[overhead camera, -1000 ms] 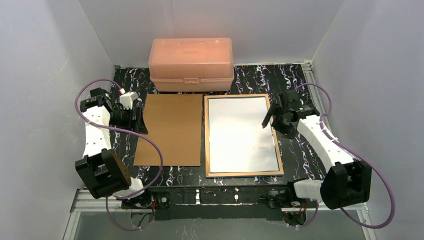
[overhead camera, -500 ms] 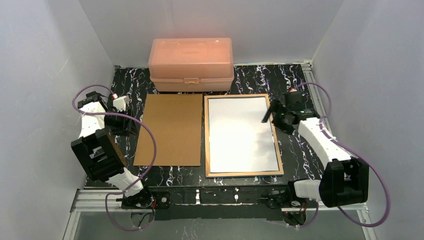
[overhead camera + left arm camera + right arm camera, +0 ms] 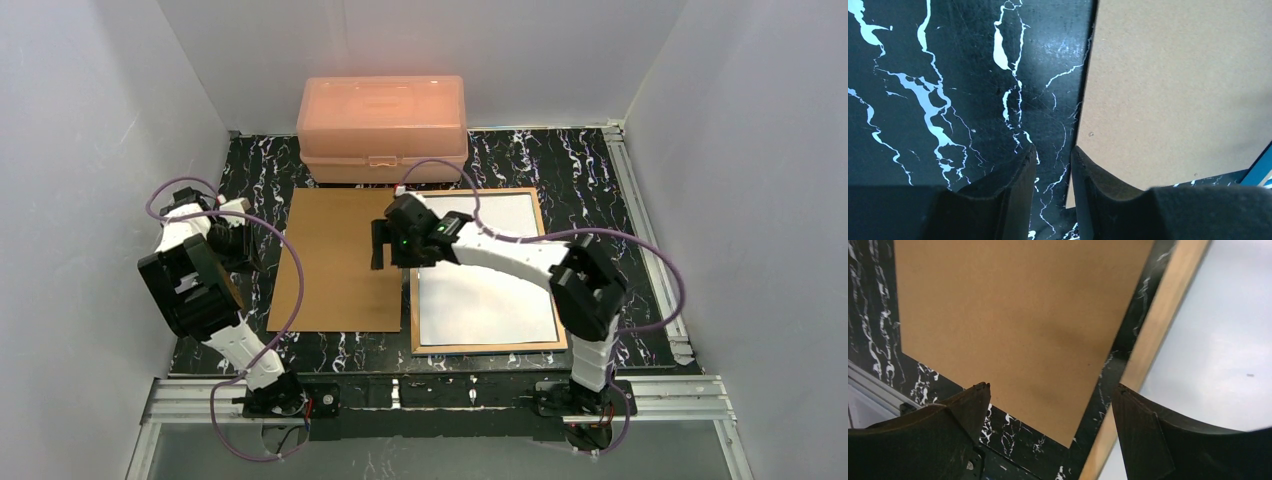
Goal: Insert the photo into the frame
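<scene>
table (image 3: 590, 170): black, white veining | backing board (image 3: 345, 260): brown | frame (image 3: 490, 347): tan | photo (image 3: 490, 290): white back | box (image 3: 382, 125): salmon-pink

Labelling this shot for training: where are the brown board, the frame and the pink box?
brown board (image 3: 335, 265): top external view, middle of its flat face.
frame (image 3: 490, 348): top external view, near tan rim.
pink box (image 3: 383, 108): top external view, centre of lid.
</scene>
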Controlling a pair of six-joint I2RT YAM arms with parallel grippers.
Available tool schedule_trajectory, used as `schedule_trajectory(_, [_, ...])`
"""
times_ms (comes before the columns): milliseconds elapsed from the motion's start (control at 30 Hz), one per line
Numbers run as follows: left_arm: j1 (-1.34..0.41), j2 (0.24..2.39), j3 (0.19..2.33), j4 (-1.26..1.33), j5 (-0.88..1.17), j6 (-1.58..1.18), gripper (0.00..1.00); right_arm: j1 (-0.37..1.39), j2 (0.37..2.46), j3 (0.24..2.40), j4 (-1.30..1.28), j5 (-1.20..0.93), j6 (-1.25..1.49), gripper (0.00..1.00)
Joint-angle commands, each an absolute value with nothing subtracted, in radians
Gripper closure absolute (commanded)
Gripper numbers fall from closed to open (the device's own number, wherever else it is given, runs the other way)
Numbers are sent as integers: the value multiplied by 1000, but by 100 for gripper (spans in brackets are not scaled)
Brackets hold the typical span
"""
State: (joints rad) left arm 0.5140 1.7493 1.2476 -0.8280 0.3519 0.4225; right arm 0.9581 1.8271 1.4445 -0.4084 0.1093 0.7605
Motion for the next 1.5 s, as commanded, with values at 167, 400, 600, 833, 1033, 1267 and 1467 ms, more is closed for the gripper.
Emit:
schedule_trajectory(167, [512,1793,1232,-768,348,384,70,1006,2007,1597,-446,147,830,1])
schedule_trajectory(400, [485,1831,1235,-737,345,370,70,1005,2068,1617,-474,170,848,1])
schedule_trajectory(600, [445,1860,1227,-691,312,348,69,1005,2113,1643,-505,179,854,1])
schedule_trajectory(833, [399,1898,1215,-634,246,338,67,1005,2154,1662,-517,170,873,1])
schedule_trajectory(1033, [347,1945,1216,-618,201,330,67,1003,2173,1664,-484,115,904,1])
schedule_trajectory(1267, [312,1962,1211,-620,194,324,72,992,2141,1629,-417,10,964,1])
schedule_trajectory(1467, [291,1941,1181,-649,244,335,73,992,2083,1573,-283,-118,1048,1])
